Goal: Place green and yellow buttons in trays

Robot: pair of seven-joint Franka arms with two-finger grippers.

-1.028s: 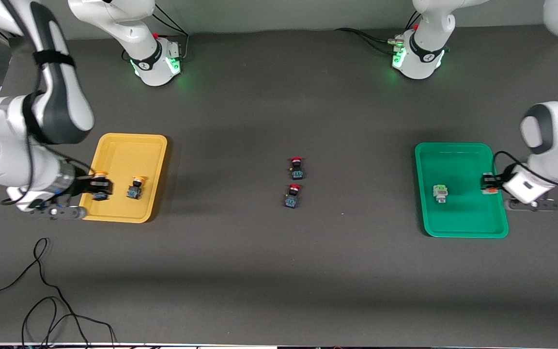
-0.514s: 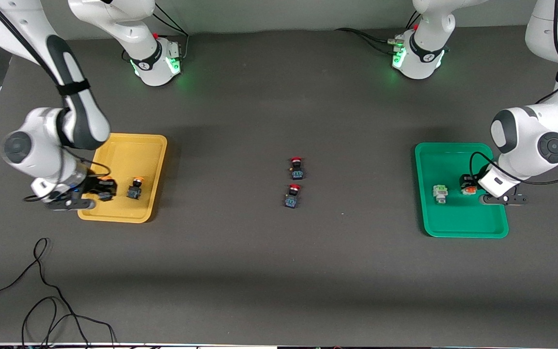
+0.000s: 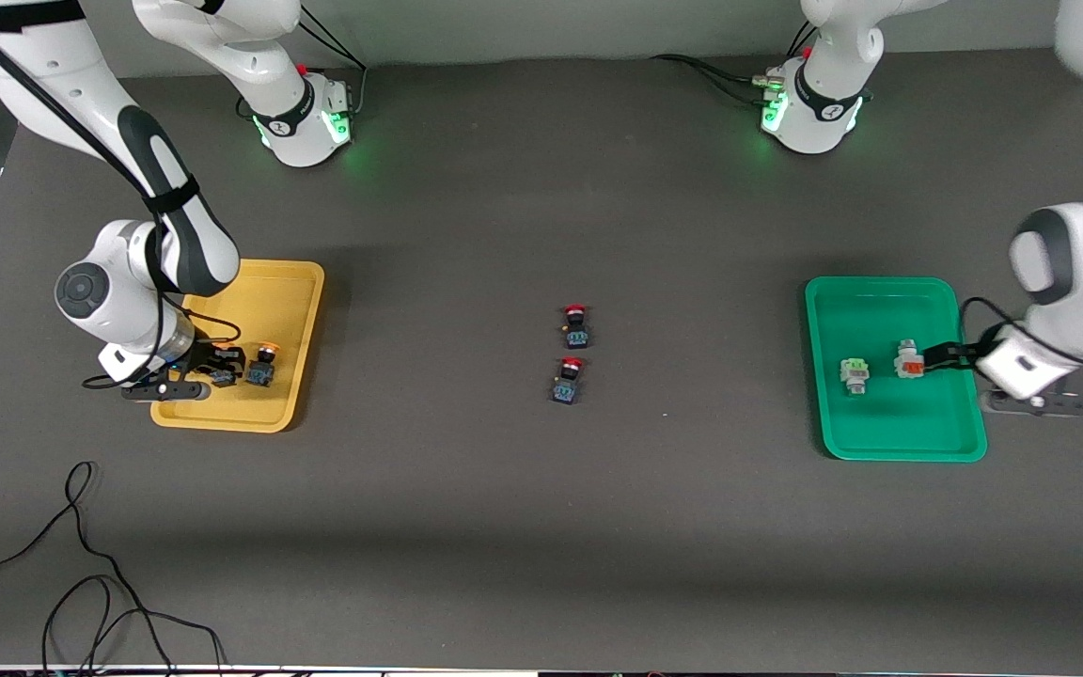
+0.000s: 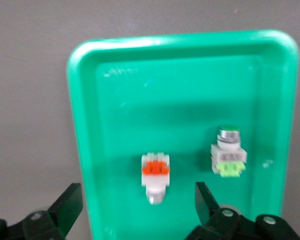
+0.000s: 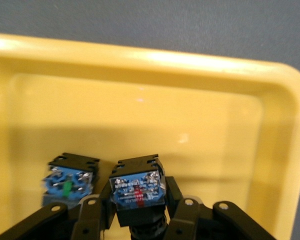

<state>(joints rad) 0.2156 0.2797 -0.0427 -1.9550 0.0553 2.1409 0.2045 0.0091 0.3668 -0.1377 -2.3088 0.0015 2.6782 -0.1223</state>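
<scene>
1. We saw the right gripper (image 3: 222,369) low inside the yellow tray (image 3: 290,282), clenched on a black-bodied button (image 5: 138,190) whose blue underside faced the right wrist camera.
2. A second black-bodied button with a yellow-orange cap (image 3: 262,367) lay in the same tray, just beside the gripped one.
3. The left gripper (image 3: 948,354) was at the edge of the green tray (image 3: 880,287), at the left arm's end of the table, with its fingers (image 4: 67,207) spread wide and gripping nothing.
4. Between these fingers a white-grey button with an orange face (image 4: 155,176) lay in the green tray.
5. The white-grey button with the light-green face (image 3: 854,372) lay near it in that tray.
6. Two red-capped buttons (image 3: 575,325) rested on the table (image 3: 541,527) between the trays.
</scene>
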